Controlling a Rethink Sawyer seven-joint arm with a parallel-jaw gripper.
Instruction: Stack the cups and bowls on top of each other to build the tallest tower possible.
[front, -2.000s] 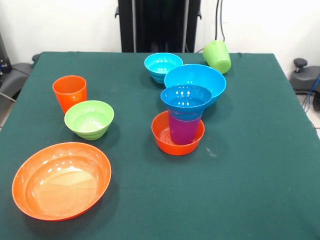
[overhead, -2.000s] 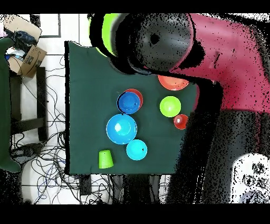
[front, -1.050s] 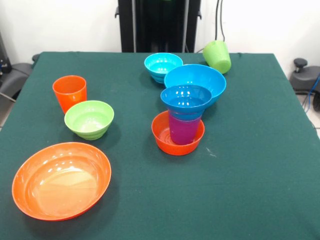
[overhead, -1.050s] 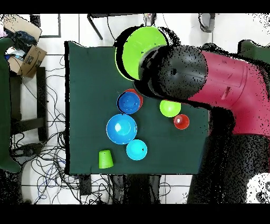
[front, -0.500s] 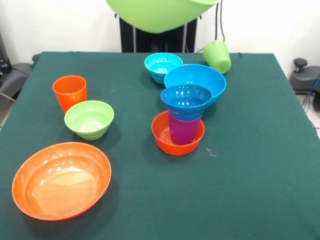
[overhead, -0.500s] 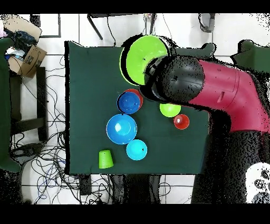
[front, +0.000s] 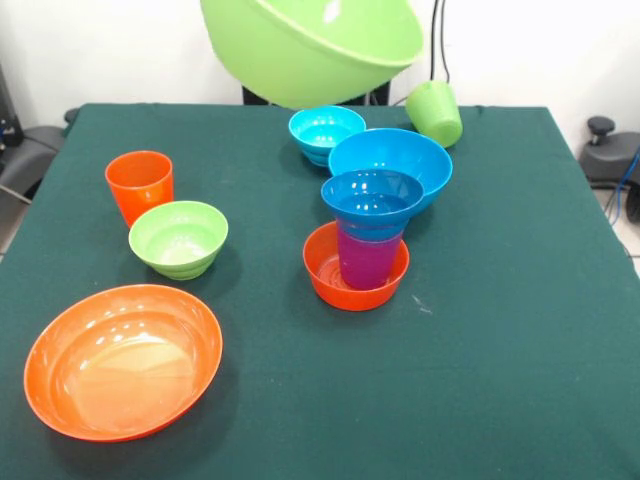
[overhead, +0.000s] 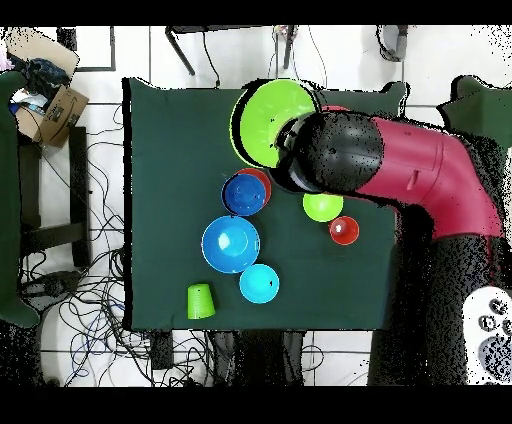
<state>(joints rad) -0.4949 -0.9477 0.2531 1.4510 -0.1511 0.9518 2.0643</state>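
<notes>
A large lime green bowl (front: 310, 45) hangs tilted in the air above the table's near side; it also shows in the overhead view (overhead: 270, 120) at the end of the red arm (overhead: 400, 170). The gripper itself is hidden behind the bowl and arm. The tower stands mid-table: a small orange bowl (front: 330, 282) holds a purple cup (front: 365, 258), with a dark blue bowl (front: 372, 197) on top. The orange cup (front: 139, 185) and a small lime green bowl (front: 179, 237) stand at the left. The lime green cup (front: 435, 112) lies tilted at the far edge.
A large blue bowl (front: 400, 158) sits right behind the tower, and a small light blue bowl (front: 326, 130) behind that. A large orange bowl (front: 122, 360) sits at the near left corner. The table (front: 520, 330) is covered in dark green cloth.
The large lime green bowl has come down into the front view from the top edge, carried by the arm, and now shows far more. Everything on the table stays in place.
</notes>
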